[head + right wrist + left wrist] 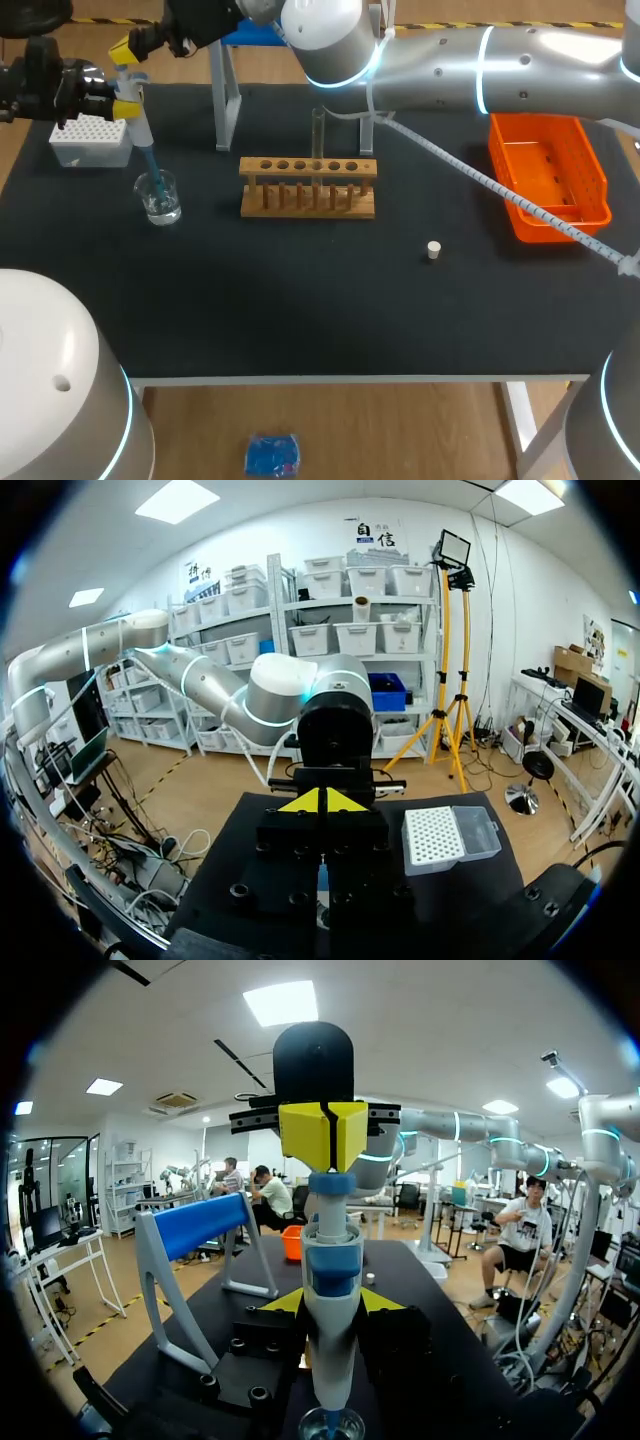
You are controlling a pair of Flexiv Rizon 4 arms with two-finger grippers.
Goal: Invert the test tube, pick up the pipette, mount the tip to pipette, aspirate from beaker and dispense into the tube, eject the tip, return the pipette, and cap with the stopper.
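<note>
My left gripper (126, 94) is shut on the white-and-blue pipette (137, 125), holding it upright by its body. Its blue tip (150, 167) dips into the small glass beaker (159, 197). In the left wrist view the pipette (330, 1340) stands between my yellow fingers (282, 1302), with the beaker (330, 1426) below. My right gripper (122, 48), reaching across from the right, is shut, and its joined yellow tips (322, 1135) rest on the pipette's plunger top. A test tube (318, 130) stands in the wooden rack (308, 188). The stopper (433, 250) lies on the mat.
A white tip box (92, 141) sits just left of the beaker and shows beside my right gripper (322, 801) as well (446, 838). The blue pipette stand (229, 92) is behind the rack. An orange basket (549, 176) sits at the right.
</note>
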